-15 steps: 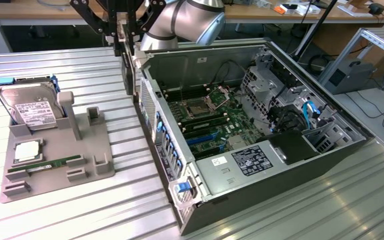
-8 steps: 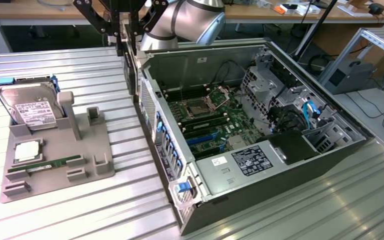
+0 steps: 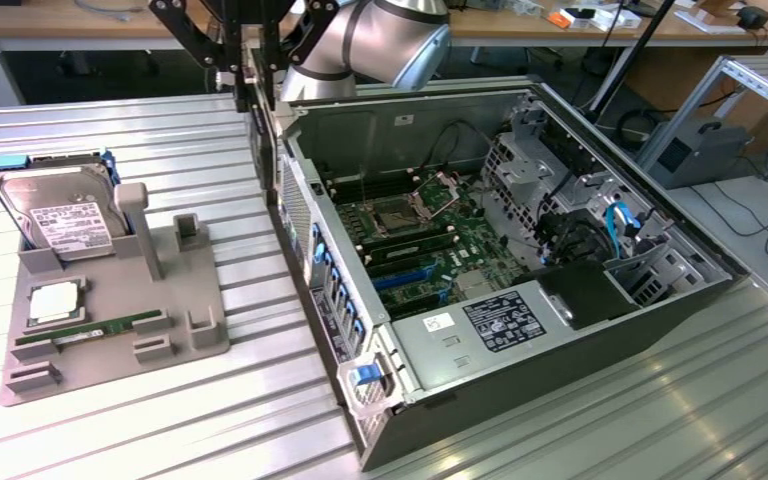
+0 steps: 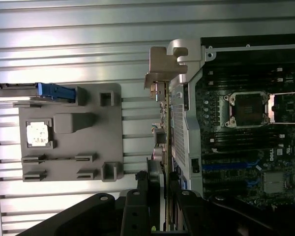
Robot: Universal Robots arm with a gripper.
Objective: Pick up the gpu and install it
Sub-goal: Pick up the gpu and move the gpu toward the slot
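Black pincer [image 4: 161, 189] clenched on the thin, dark, silver-bracketed gpu [image 4: 163, 115], held edge-on over the open grey computer case's side wall [image 4: 186, 123] mid-way along the ribbed metal table [image 4: 88, 39]: carrying is in hand, and seating likely calls for squaring it to the blue motherboard slot [image 4: 231, 165].

Nothing can be read on the hard drive label [image 3: 64, 225] or case label [image 3: 504, 322].

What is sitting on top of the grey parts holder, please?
On the grey parts holder: a hard drive standing tilted, a processor chip and a green RAM stick. The slot under the drive is covered.
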